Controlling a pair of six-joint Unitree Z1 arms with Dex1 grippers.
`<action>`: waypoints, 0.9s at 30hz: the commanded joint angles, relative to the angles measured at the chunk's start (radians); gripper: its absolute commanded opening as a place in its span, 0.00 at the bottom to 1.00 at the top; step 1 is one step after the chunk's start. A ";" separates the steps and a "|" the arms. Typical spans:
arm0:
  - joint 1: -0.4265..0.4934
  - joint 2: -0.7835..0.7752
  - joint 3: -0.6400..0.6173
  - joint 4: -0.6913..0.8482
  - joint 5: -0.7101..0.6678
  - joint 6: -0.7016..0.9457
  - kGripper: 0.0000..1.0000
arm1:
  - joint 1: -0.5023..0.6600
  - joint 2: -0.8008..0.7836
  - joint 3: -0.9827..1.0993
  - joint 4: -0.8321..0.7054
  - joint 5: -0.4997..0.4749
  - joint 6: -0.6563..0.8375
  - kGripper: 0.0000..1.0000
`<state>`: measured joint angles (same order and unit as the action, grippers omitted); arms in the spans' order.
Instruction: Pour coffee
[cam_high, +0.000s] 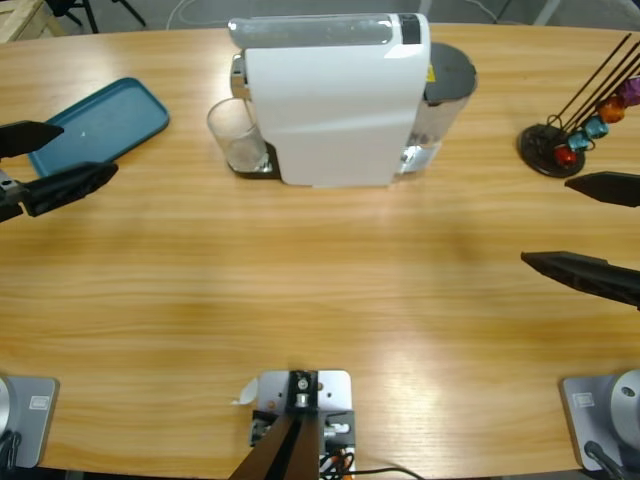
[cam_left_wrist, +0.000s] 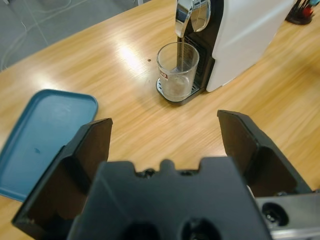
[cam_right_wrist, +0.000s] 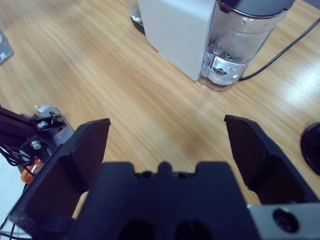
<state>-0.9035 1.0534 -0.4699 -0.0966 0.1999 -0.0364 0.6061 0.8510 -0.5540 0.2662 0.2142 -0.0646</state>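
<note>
Both claws hang spread and empty: the left gripper (cam_high: 55, 158) at the left edge of the high view, the right gripper (cam_high: 585, 230) at the right edge. At upper centre, an empty glass (cam_high: 238, 135) stands on the drip tray under the spout (cam_left_wrist: 187, 17) of the white coffee machine (cam_high: 335, 100), whose water tank (cam_right_wrist: 240, 42) sits at its right end. A teal tray (cam_high: 100, 125) lies upper left; a capsule rack (cam_high: 585, 115) stands upper right.

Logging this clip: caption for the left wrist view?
Open left hand faces clear glass cup under white coffee machine's spout, teal plastic tray nearby.
</note>
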 joint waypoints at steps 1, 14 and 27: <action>-0.015 0.071 0.020 -0.043 0.048 0.148 0.93 | 0.008 0.005 0.040 -0.008 0.014 0.015 1.00; -0.015 0.074 0.034 -0.043 0.053 0.110 0.95 | 0.008 0.005 0.042 -0.010 0.014 0.020 1.00; -0.015 0.069 0.043 -0.043 0.065 0.112 0.95 | 0.008 0.010 0.046 -0.018 0.013 0.029 1.00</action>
<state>-0.9104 1.0989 -0.4672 -0.1295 0.2606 0.0812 0.6061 0.8510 -0.5501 0.2620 0.2142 -0.0476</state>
